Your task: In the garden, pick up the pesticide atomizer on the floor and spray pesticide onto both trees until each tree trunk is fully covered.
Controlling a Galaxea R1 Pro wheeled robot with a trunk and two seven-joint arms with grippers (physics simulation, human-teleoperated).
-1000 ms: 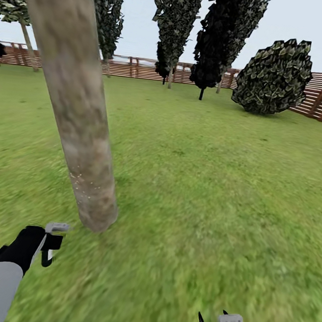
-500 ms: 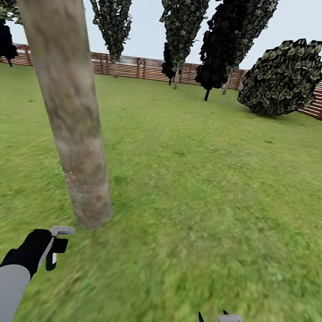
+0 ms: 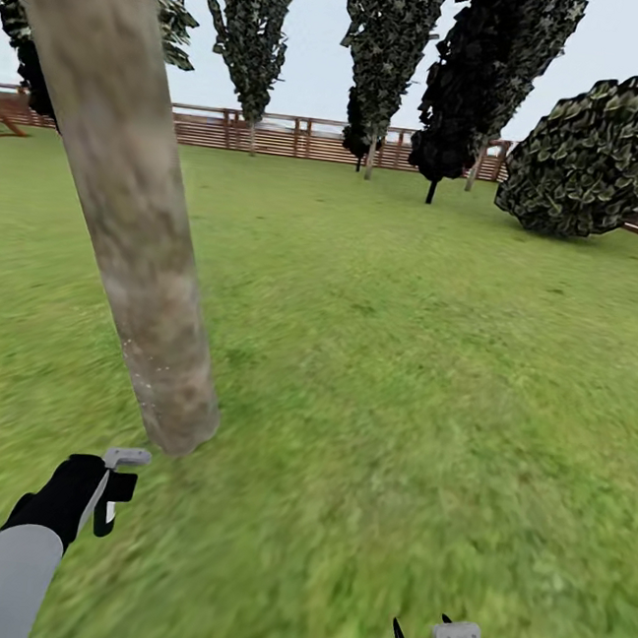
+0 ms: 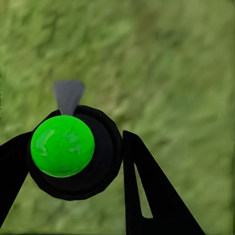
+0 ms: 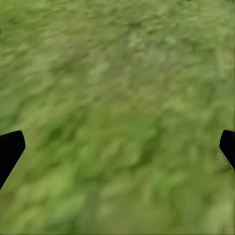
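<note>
The left wrist view shows the left gripper (image 4: pixel 73 171) closed around the pesticide atomizer (image 4: pixel 73 152), seen end-on: a bright green ball in a black ring, its grey nozzle pointing away over grass. In the head view the same atomizer (image 3: pixel 113 489) cannot be made out, only the left gripper that holds it, with the tree trunk (image 3: pixel 124 208) just ahead. The trunk's long axis leans in that view, its base on the floor (image 3: pixel 403 368). The right gripper (image 5: pixel 117 147) hangs wide open over grass, holding nothing. A brown fence (image 3: pixel 280 136) bounds the lawn beyond, with a rounded bush (image 3: pixel 595 157) nearby.
</note>
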